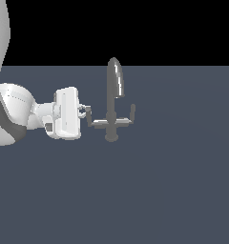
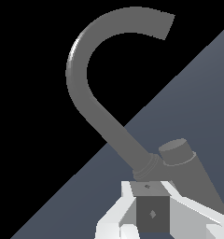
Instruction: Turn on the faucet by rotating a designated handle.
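The faucet (image 1: 114, 83) is a small grey tap with a tall rounded spout, standing on the flat grey floor. A crossbar near its base ends in two upright pegs. The handle (image 1: 90, 119) is the arm with the peg on the exterior view's left. My gripper (image 1: 85, 110) comes in level from that side and is shut with nothing between its fingers. Its tips sit at the top of the handle's peg, touching or nearly so. In the wrist view the curved faucet (image 2: 83, 74) rises behind, and the thick handle (image 2: 193, 179) peg lies just beside my gripper (image 2: 152, 205).
The matching lever (image 1: 131, 114) forms the crossbar's other arm on the exterior view's right. My white arm (image 1: 16, 114) fills the exterior view's left edge. The grey floor (image 1: 135, 190) spreads flat all around the tap.
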Action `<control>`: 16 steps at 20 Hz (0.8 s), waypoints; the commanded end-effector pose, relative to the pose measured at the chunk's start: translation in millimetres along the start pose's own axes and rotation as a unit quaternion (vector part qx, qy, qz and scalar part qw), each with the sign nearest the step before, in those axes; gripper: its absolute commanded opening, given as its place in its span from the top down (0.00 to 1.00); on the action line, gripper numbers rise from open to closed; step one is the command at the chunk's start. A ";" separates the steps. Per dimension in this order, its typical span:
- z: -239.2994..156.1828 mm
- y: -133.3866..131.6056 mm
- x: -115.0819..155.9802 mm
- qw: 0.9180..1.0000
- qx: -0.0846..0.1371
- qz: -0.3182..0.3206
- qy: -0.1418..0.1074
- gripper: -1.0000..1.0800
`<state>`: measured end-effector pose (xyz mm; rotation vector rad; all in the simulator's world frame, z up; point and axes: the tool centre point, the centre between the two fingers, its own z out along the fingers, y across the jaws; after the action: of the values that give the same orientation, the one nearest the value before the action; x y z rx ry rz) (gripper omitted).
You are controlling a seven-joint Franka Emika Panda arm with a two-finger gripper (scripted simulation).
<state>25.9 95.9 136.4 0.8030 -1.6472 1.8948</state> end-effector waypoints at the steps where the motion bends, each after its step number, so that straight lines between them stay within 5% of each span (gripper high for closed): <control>1: 0.9 -0.6 11.9 1.000 -0.001 0.002 0.005 1.00; 16: 0.4 40.0 28.3 1.000 -0.001 0.002 0.004 1.00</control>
<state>-8.9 91.0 135.9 0.7863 -1.6656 1.9087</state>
